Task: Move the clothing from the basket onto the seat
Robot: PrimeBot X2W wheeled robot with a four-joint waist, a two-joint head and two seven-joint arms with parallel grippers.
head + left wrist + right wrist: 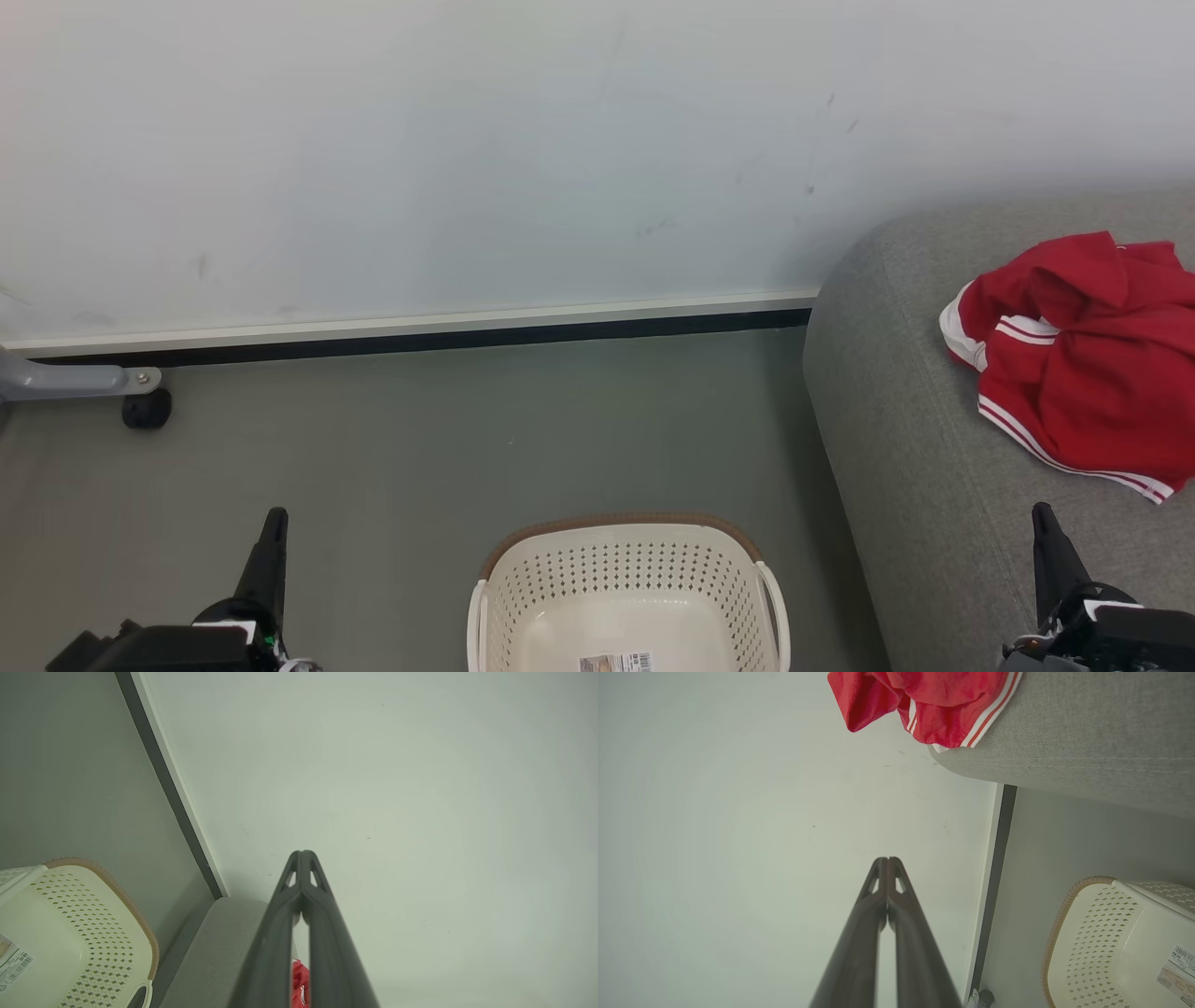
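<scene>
Now we find the clothing [1083, 364] on the seat [896, 448], right of the basket [621, 565], nearer our right hand [1041, 513] than our left hand [276, 516]; both closed, empty.

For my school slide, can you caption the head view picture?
Empty basket on the floor, red clothing heaped on the grey seat.
</scene>
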